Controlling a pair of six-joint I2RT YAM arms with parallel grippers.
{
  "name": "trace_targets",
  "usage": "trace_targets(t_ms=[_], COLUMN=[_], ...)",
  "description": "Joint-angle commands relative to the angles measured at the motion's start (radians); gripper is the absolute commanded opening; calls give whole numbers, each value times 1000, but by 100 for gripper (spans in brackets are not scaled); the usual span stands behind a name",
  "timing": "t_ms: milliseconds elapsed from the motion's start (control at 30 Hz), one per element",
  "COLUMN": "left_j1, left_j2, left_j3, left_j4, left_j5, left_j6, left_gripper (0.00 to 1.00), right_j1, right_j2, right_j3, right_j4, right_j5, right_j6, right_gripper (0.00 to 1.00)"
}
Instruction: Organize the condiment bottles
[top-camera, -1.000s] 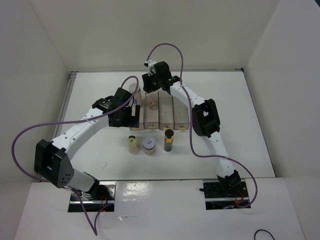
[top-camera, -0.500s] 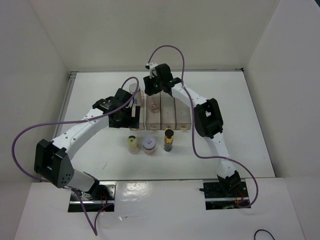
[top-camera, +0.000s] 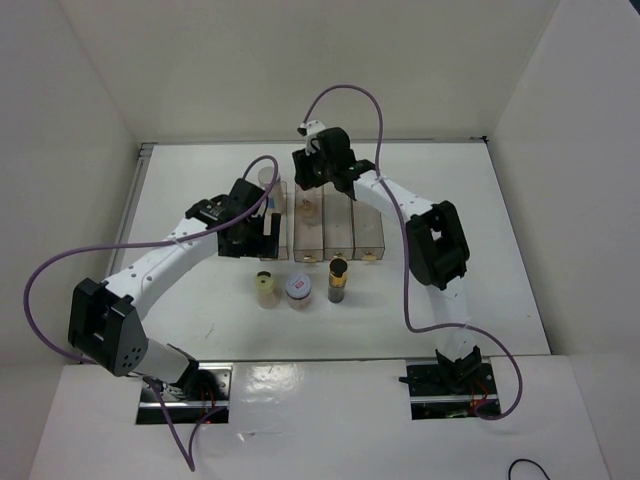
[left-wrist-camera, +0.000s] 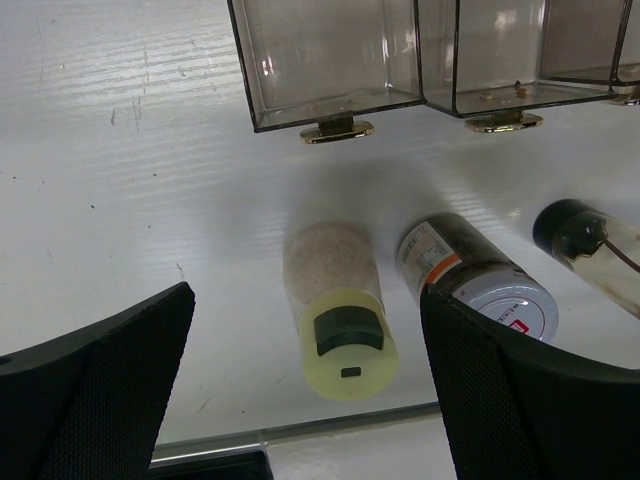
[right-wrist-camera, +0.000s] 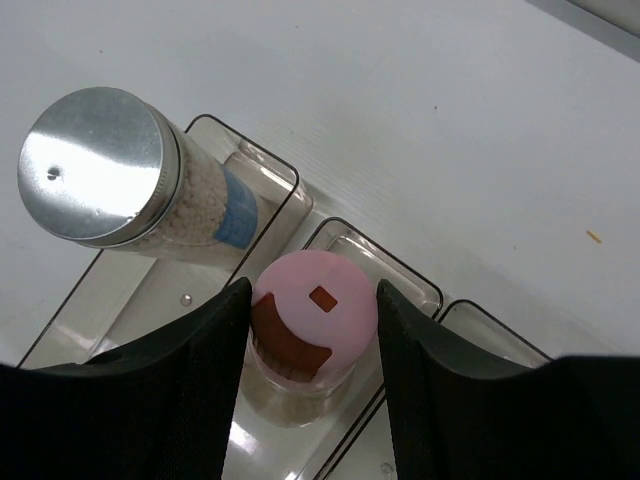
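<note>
Spreading across the whole view is a white table (top-camera: 490, 250), matte and faintly scuffed, boxed in by plain white walls (top-camera: 300, 70) at the back and on both sides. A glossy white board along the near edge carries the two arm bases.

Four separate clear bins in a row lie at mid-table. There are five bottles. Two stand in the bins: the grey-capped bottle (right-wrist-camera: 95, 165) in the leftmost bin and the pink bottle (right-wrist-camera: 315, 312) in the one next to it. The other two bins hold nothing. Three stand on the table in a row just in front of the bins: the yellow bottle (top-camera: 264, 288), the jar (top-camera: 299, 289) just beside it, and the dark bottle (top-camera: 338, 280) on the right. There are two arms, each trailing one purple cable (top-camera: 60, 262).

The right gripper (right-wrist-camera: 313, 290) reaches over the bins' far side, its fingers (right-wrist-camera: 200, 380) clasping the pink bottle's cap from both sides while the bottle sits in its bin. The left gripper (left-wrist-camera: 307, 295) hangs at the bins' left end with its fingers (left-wrist-camera: 90, 400) spread wide and nothing between them; the yellow bottle shows below it.

Bare table runs wide to the right of the bins up to the right wall, and wide to the left of the left arm. A narrower strip lies between bins and back wall. The three loose bottles stand near the bins' front edge.
</note>
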Motion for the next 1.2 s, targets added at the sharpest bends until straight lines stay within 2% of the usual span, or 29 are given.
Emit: trace_targets(t_ms=[0,200,567,867,1167], left_j1=[6,6,6,6,6], left_j2=[-40,-40,-59,-49,-49], left_j3=[-13,-23,-41,-41,-50], left_j4=[21,30,31,40,49], left_j5=[10,21,30,39,49], left_j6=[3,3,3,3,3], left_gripper=[100,100,100,100,100], right_j1=[40,93,103,103,103], right_j2=[-81,-130,-193,-202,-202], right_j3=[-54,-197,-387,-397,-514], right_j4=[107,242,481,565,733], right_j5=[69,259,392,400,386], right_j6=[13,-19,31,31,-5], right_gripper=[26,25,24,24,24])
